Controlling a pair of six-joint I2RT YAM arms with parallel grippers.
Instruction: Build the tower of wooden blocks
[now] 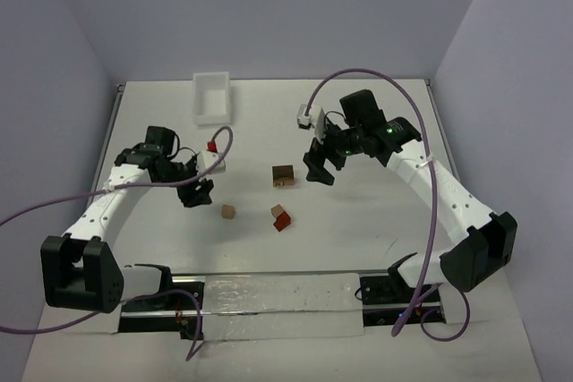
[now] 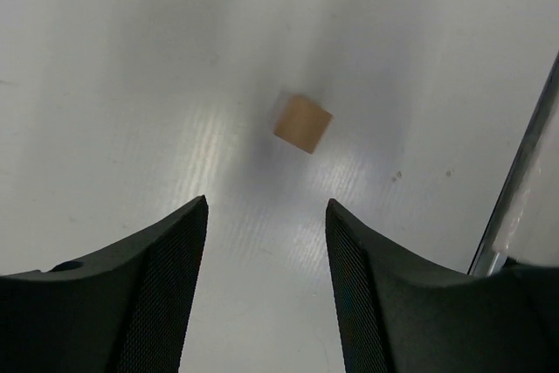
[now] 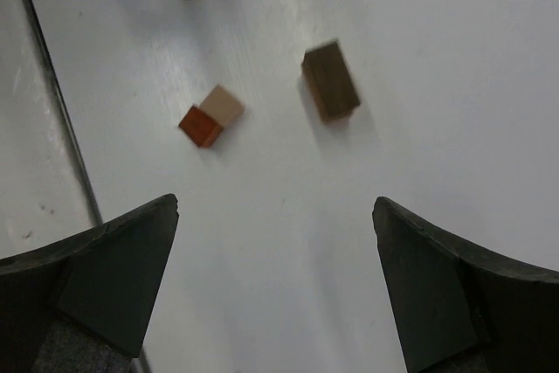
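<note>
light: bright, even | glare: table (image 2: 105, 58) sheen | blur: tan block (image 2: 302, 124) | shadows: soft

- My left arm (image 1: 112, 203) reaches forward from the near left corner. The forearm slants inward and the wrist is bent so the tool points down.
- My left gripper (image 1: 199, 192) (image 2: 266, 207) hangs low, its jaws partly apart. In the wrist view its two dark fingers (image 2: 166, 286) stand with a clear gap and grip nothing.
- My right arm (image 1: 448, 194) stretches from the near right corner, farther forward and inward than the left, with its wrist raised.
- My right gripper (image 1: 320, 167) (image 3: 275, 203) tilts down toward the middle, jaws spread wide and holding nothing.
</note>
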